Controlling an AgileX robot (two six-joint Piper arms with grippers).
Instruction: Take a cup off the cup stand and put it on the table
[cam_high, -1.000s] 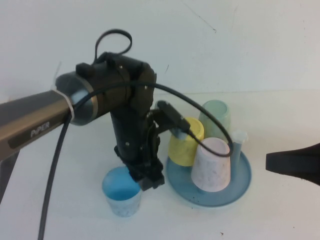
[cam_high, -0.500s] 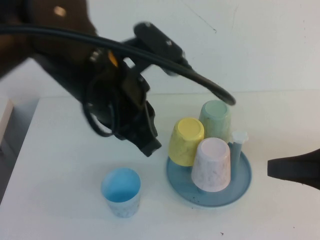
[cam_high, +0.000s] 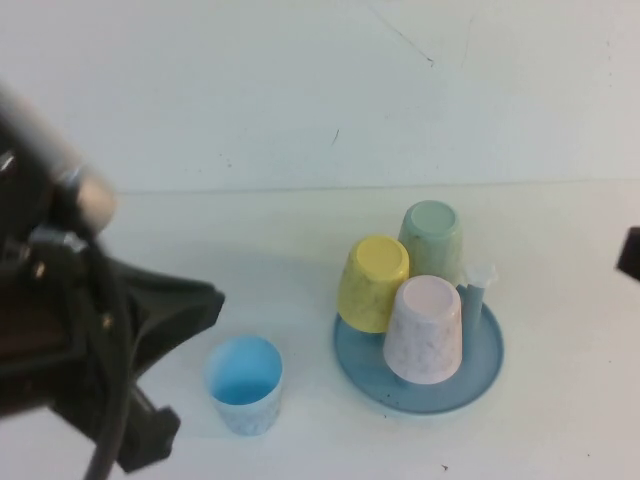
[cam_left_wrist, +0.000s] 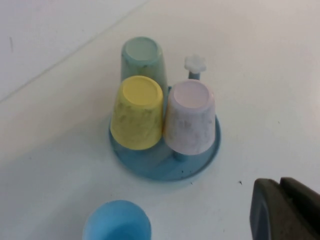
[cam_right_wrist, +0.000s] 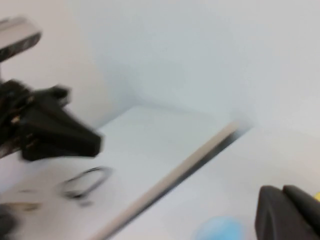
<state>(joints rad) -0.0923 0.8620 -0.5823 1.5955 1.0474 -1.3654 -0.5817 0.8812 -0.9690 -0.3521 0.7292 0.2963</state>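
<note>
High view | cup (cam_high: 243, 383) upright on table (cam_high: 560, 420), at stand's (cam_high: 480, 375) 9 o'clock | left gripper (cam_left_wrist: 287, 210) empty, spread undeterminable; right gripper (cam_right_wrist: 287, 212) likewise | retreat without clipping cup.

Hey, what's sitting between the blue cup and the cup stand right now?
Nothing: in the high view only bare table separates the cup from the cup stand. The left gripper is low left; the right gripper is at the right edge.

The cup (cam_high: 243, 383) stands upright on the table (cam_high: 250, 240), just left of the cup stand (cam_high: 420, 360). Three upturned cups sit on the stand's pegs. The left hand (cam_high: 150, 330) hangs at the near left; the right hand (cam_high: 630, 253) is at the right edge.
</note>
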